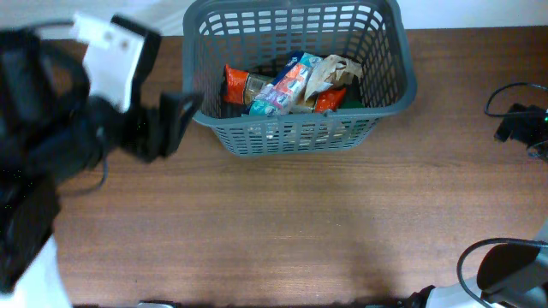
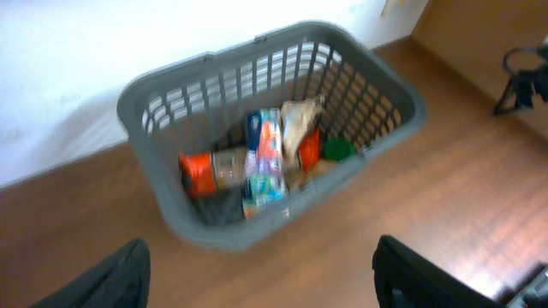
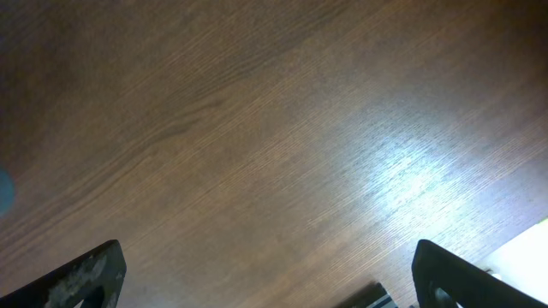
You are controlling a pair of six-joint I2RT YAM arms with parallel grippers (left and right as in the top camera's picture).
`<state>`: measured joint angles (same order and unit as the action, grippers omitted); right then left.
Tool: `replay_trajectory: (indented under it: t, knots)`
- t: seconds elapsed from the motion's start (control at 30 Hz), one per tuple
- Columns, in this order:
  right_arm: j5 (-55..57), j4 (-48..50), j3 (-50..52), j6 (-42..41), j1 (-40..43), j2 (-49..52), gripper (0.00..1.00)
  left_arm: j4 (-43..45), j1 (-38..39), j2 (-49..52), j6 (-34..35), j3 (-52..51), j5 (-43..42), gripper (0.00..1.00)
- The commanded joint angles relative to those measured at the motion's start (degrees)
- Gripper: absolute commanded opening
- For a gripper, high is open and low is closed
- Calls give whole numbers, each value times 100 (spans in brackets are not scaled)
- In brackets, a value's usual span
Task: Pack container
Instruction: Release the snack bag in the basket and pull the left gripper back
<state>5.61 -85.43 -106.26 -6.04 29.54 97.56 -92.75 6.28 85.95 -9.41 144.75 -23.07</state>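
Grey plastic container (image 1: 301, 135) of snack packets (image 1: 287, 85) at the wooden table's (image 1: 300, 235) far edge; left gripper (image 2: 265, 287) and right gripper (image 3: 274, 282) spread, empty.

I can't read any lettering from here. The packets (image 1: 287, 85) lying in the container (image 1: 291, 135) have coloured print on their wrappers, but in both the overhead and left wrist views it's too small and blurred to make out a word.
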Motion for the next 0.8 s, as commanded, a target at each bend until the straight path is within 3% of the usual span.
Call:
replay_trajectory:
  t: [0.0,0.1,0.23,0.47,0.77]
  knots:
    - [90,2,20,-68,13,-70,99,-396,-151,-564,-48,-11,144,70]
    - [90,2,20,-68,11,-70,99,-391,-175,-1207,105,-70,149,76]
    - [90,2,20,-68,11,-70,99,-391,-173,-1980,254,-70,155,99]
    - [90,2,20,-68,13,-70,99,-391,-173,-3272,479,-647,149,99]
    - [90,2,20,-68,13,-70,99,-308,-175,-4819,1029,-3539,236,99]
